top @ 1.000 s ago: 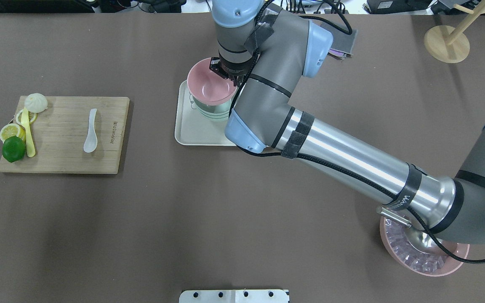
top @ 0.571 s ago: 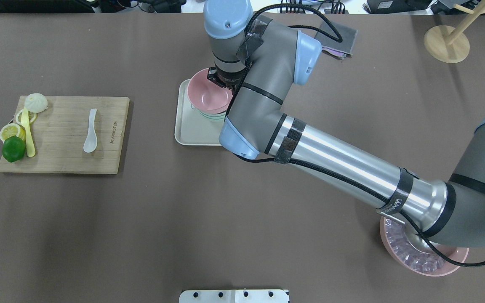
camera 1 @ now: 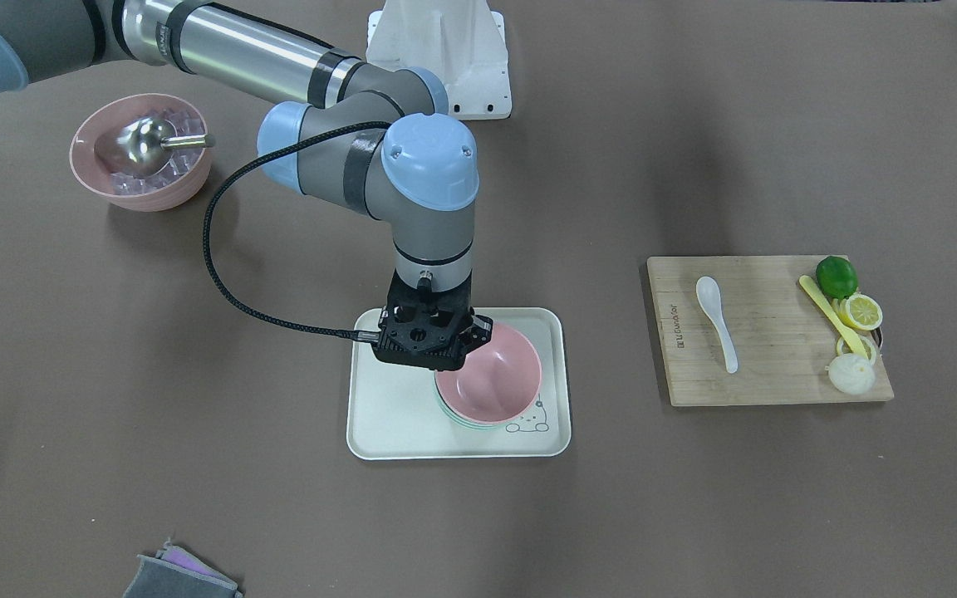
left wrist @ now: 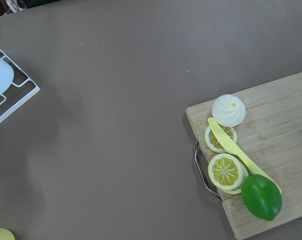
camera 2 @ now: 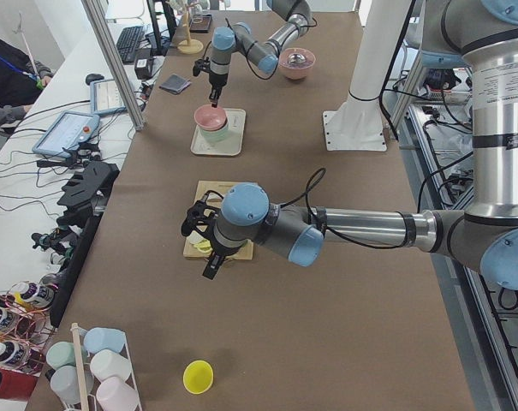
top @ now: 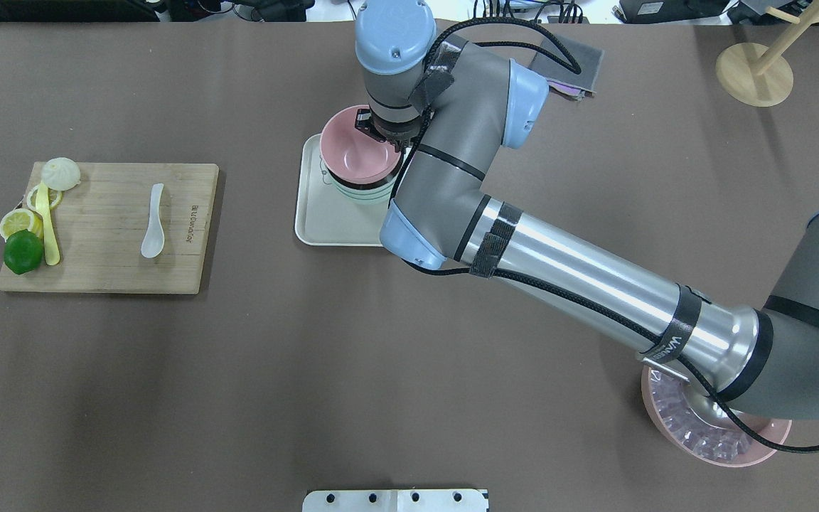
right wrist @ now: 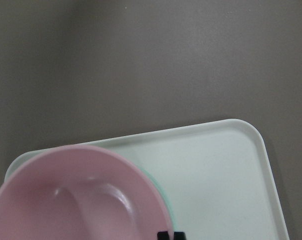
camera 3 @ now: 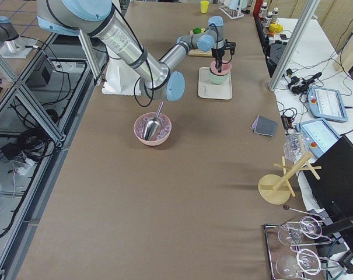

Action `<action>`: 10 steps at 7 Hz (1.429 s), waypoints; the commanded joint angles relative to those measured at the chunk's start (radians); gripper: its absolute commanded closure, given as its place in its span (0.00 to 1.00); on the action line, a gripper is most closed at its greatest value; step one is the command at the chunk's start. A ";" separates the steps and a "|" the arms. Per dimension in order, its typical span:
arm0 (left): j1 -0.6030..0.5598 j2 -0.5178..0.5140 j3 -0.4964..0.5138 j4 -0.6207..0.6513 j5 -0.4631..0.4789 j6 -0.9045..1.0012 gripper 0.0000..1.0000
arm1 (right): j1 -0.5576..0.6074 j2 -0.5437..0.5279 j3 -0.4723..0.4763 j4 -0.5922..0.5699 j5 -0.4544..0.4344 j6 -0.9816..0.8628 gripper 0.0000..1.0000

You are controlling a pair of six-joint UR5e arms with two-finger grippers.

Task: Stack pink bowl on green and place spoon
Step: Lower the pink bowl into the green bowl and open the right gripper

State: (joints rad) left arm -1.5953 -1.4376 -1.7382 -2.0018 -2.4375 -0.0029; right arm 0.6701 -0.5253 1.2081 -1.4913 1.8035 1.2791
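Note:
The pink bowl (top: 354,153) is held tilted just above the mint-green bowls (top: 365,190) on the pale tray (top: 324,226). It also shows in the front view (camera 1: 497,380) and the right wrist view (right wrist: 81,195). My right gripper (top: 382,134) is at the bowl's far right rim, shut on it, with its dark fingertips (right wrist: 163,235) at that edge. The white spoon (top: 153,222) lies alone on the wooden cutting board (top: 104,267) at the left. My left gripper (camera 2: 200,235) shows only in the exterior left view, above the board; I cannot tell if it is open.
A lime (top: 23,251), lemon slices (top: 17,222), a yellow utensil (top: 45,227) and a white bun (top: 60,173) crowd the board's left end. A pink bowl of clear cubes with a steel scoop (camera 1: 142,154) stands near my right arm's base. A grey cloth (top: 569,67) lies behind the tray.
The pink bowl was tilted above the green bowls; it is still held tilted just above them. My right wrist moved down a little, still at the rim.

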 commanded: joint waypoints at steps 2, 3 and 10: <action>0.000 -0.003 0.002 0.000 0.002 -0.002 0.02 | -0.004 -0.002 -0.018 0.014 0.002 -0.007 1.00; 0.000 -0.003 0.003 0.000 0.002 -0.002 0.02 | -0.010 -0.002 -0.018 0.014 0.002 -0.007 1.00; 0.018 -0.052 -0.014 -0.066 0.009 -0.020 0.02 | 0.041 -0.025 -0.004 0.017 0.112 -0.027 0.00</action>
State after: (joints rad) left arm -1.5908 -1.4560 -1.7446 -2.0294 -2.4336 -0.0222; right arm 0.6709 -0.5434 1.2013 -1.4691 1.8464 1.2759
